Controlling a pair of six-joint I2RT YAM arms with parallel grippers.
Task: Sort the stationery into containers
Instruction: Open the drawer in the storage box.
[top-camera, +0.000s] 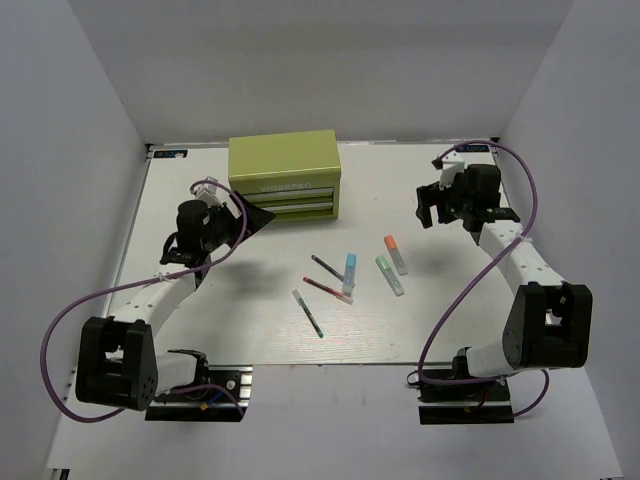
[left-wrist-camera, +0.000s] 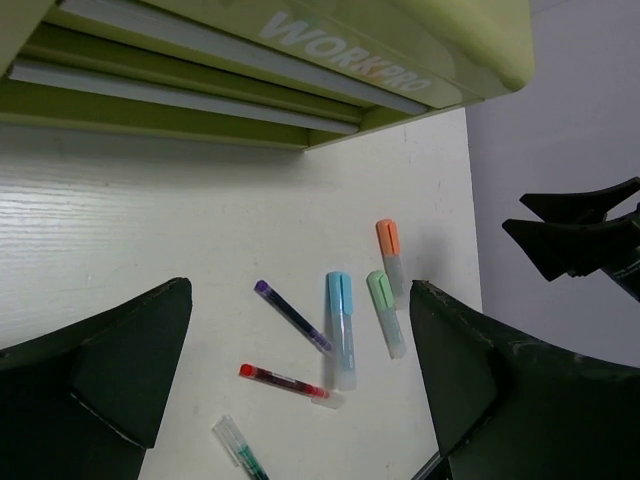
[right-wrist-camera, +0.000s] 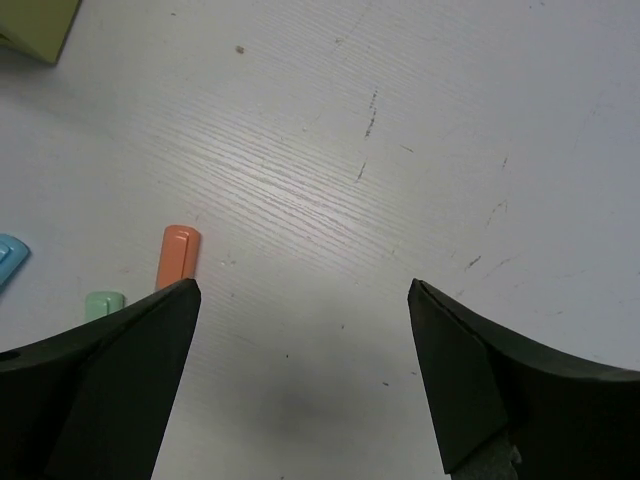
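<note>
Looking down, the top view shows the olive-green tool chest (top-camera: 283, 178) at the far side of the worktop (top-camera: 240, 320), drawers shut. Before it lie the dark pen (top-camera: 326, 268), red pen (top-camera: 327, 290), white-green pen (top-camera: 308, 312), blue highlighter (top-camera: 350, 272), green highlighter (top-camera: 389, 274) and orange highlighter (top-camera: 396, 254). The left wrist view has the left gripper (left-wrist-camera: 300, 288) spread wide, empty, to the left of those six. The right wrist view has the right gripper (right-wrist-camera: 300, 288) equally wide, empty, the orange cap beside one finger.
</note>
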